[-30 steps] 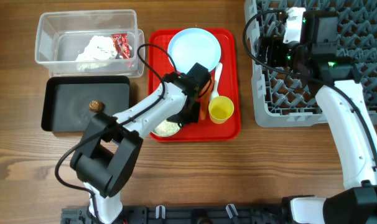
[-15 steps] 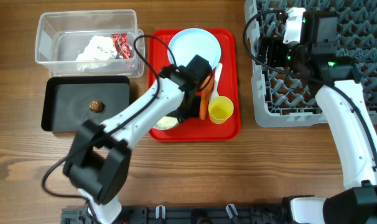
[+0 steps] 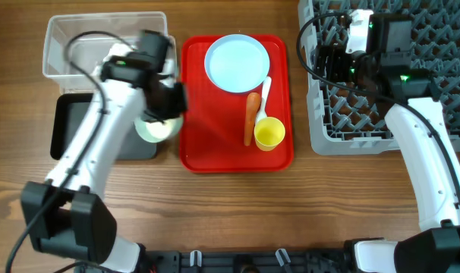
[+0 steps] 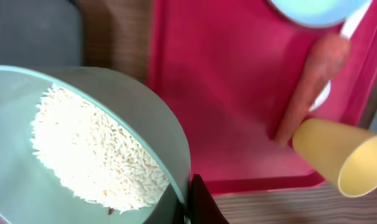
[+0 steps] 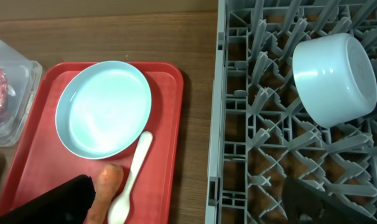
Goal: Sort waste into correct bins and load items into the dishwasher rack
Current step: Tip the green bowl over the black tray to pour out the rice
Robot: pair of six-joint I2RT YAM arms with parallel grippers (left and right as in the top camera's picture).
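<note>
Two bins sit at the table's left: the clear tub (image 3: 55, 45) at ten o'clock and the black tray (image 3: 74, 133) at nine. The left gripper (image 3: 164, 112) pinches the rim of a light blue bowl (image 3: 155, 127) holding loose rice (image 4: 92, 152), which hangs over that tray's three o'clock edge. Tipped here, I judge grains could scatter onto the bare wood or the red tray (image 3: 215, 148) just beside it, and a one-sided rim pinch could let the bowl swivel. The red tray carries the plate (image 3: 236, 63), carrot (image 3: 250, 117), spoon (image 3: 265, 87) and yellow cup (image 3: 269, 134). At two o'clock the right gripper (image 3: 321, 67), fingers spread wide and empty, hovers at the dishwasher rack's (image 3: 442, 114) nine o'clock edge, with a second bowl (image 5: 331, 78) tilted among the pegs. The table (image 3: 291, 212) is brown grained wood, and no room shows beyond it.
</note>
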